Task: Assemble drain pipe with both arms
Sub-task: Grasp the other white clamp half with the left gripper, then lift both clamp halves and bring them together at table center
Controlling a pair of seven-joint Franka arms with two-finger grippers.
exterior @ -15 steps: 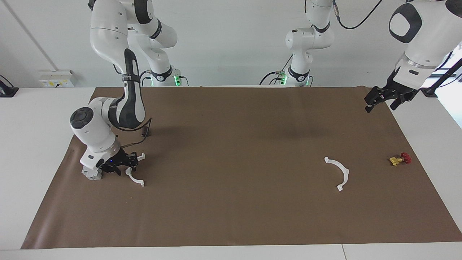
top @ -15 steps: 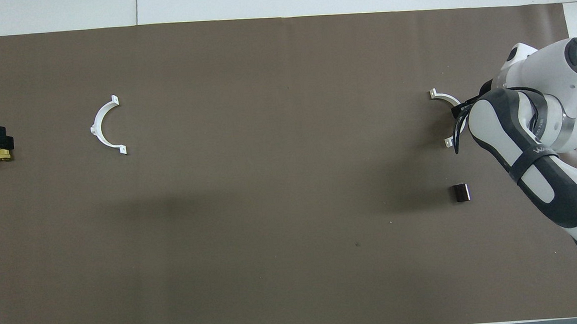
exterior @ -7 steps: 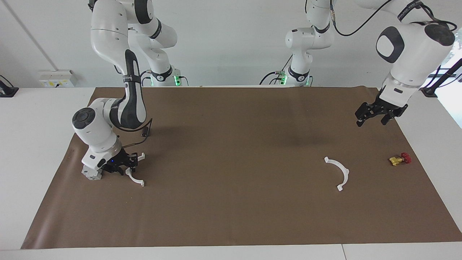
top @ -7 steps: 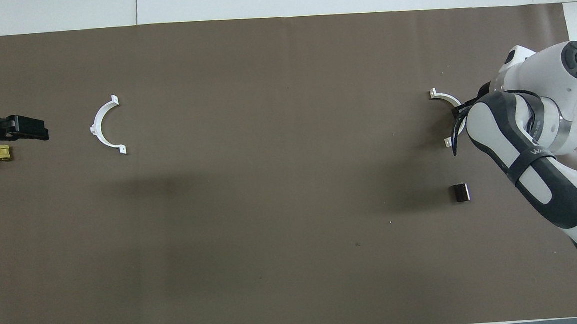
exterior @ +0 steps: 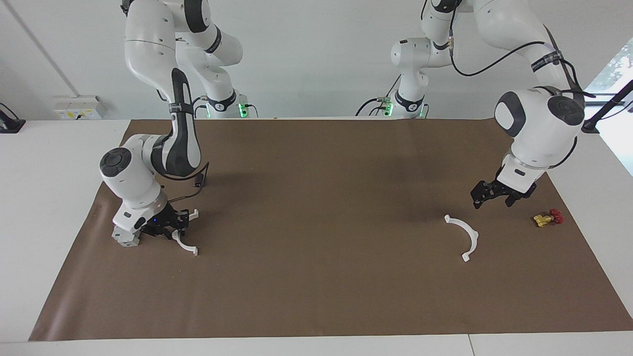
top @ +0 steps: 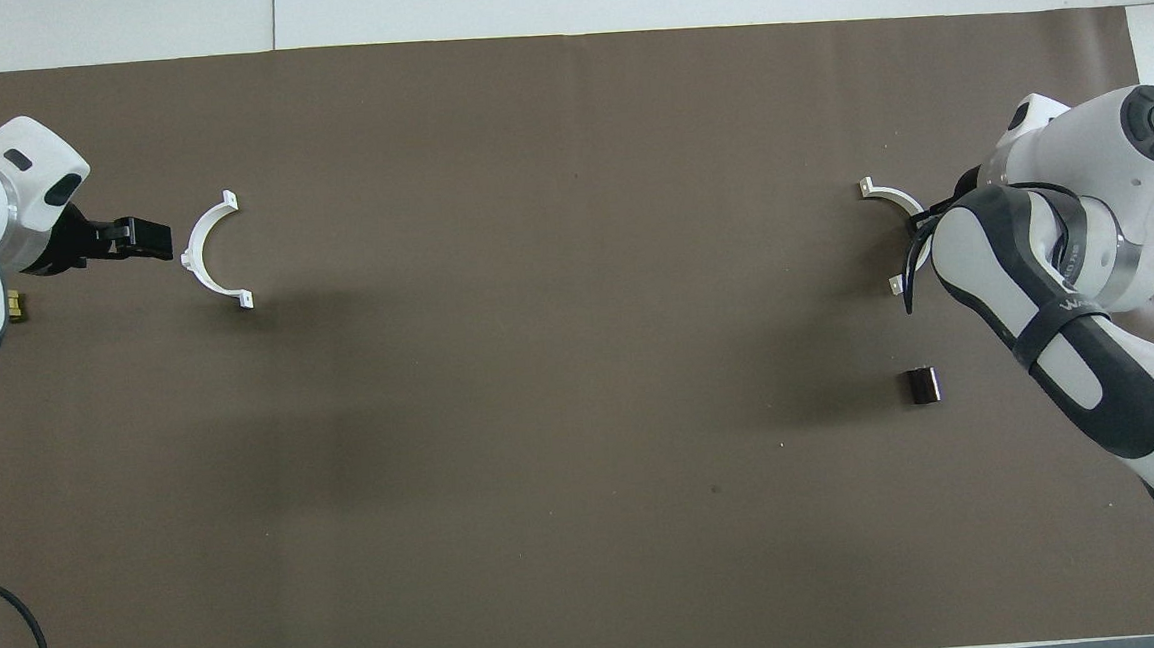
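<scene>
White half-ring (exterior: 465, 236) lies flat, opening toward the right arm's end.

White wall (exterior: 316, 54), white table (exterior: 44, 198).

The room is evenly and brightly lit from overhead, with no glare on the matte brown mat (exterior: 316, 277). Soft, blurred shadows of the arms lie on it. Daylight whitens a window past the table's corner at the left arm's end. Everything is sharp.

white half-ring (exterior: 465, 236) flat, another (exterior: 185, 242) — well apart
</scene>
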